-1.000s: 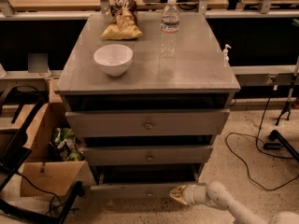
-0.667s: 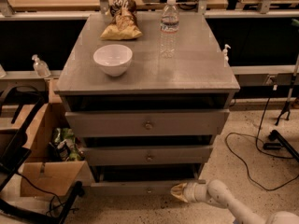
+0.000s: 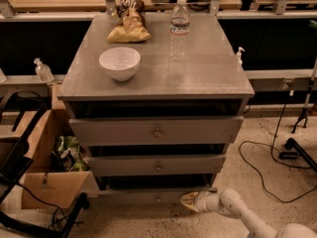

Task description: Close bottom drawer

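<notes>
The bottom drawer [image 3: 133,197] is the lowest of three in the grey wooden cabinet [image 3: 158,78]. Its low front panel with a small brass knob [image 3: 158,199] stands out a little from the cabinet, with a dark gap above it. My gripper [image 3: 186,201] comes in from the lower right on a white arm. Its tip lies against the right part of the drawer's front panel. The two taller drawers above, with knobs in the middle [image 3: 157,132], also stand slightly out.
On the cabinet top are a white bowl [image 3: 119,62], a water bottle [image 3: 180,29] and a chip bag [image 3: 129,21]. A cardboard box [image 3: 47,175] with packets stands at the left. Black cables [image 3: 277,157] lie on the floor at the right.
The view has not shifted. My gripper stays at the bottom drawer's front, a touch further in; the drawer front has moved in a little.
</notes>
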Motion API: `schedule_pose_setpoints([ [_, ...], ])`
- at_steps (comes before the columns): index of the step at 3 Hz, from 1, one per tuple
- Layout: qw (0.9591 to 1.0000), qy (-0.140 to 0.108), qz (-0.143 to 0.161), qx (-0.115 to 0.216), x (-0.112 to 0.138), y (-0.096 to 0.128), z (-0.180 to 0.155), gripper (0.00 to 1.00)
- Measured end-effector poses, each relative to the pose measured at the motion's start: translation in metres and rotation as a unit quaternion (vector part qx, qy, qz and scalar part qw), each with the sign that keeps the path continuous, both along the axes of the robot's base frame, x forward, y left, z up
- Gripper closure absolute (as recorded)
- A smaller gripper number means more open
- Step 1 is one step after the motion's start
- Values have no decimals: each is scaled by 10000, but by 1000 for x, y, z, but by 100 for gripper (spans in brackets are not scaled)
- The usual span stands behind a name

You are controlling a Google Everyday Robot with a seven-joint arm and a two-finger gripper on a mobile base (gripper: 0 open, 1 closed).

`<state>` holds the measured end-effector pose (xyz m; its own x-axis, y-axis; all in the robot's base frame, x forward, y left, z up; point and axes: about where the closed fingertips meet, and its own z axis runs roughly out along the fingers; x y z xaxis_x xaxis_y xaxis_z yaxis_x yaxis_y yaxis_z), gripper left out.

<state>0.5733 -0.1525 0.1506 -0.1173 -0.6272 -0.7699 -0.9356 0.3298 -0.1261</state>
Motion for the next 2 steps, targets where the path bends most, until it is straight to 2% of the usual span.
schedule_pose_setpoints([
  [1,10000,0,0,0,0,0,0,100],
  [2,10000,-21,33,55,16,7,-5,100],
])
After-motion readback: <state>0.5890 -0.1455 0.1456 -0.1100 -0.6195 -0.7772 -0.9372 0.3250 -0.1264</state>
